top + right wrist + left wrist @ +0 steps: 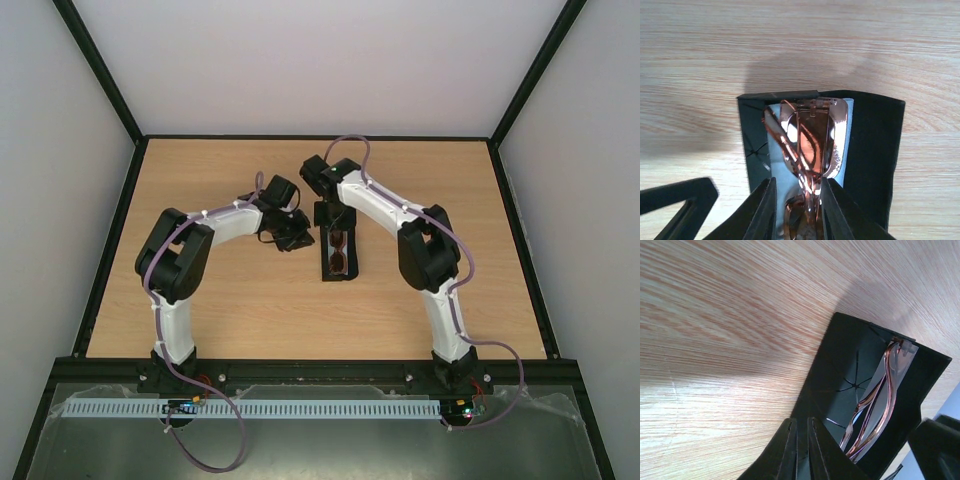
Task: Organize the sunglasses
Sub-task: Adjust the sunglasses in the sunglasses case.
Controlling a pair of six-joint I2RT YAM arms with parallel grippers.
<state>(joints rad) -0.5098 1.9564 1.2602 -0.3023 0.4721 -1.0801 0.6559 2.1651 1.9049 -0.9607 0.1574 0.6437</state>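
Sunglasses [807, 145] inside open black case [875, 150]

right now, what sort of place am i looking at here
Most likely a robotics lab test cell, not a home or shop: a bare wooden table boxed in by plain white walls, with a left arm and right arm bolted at its near edge, over sunglasses in a black case.

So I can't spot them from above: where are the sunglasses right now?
Top view, centre: the sunglasses lie folded in the open black case, the right gripper straddling one end.
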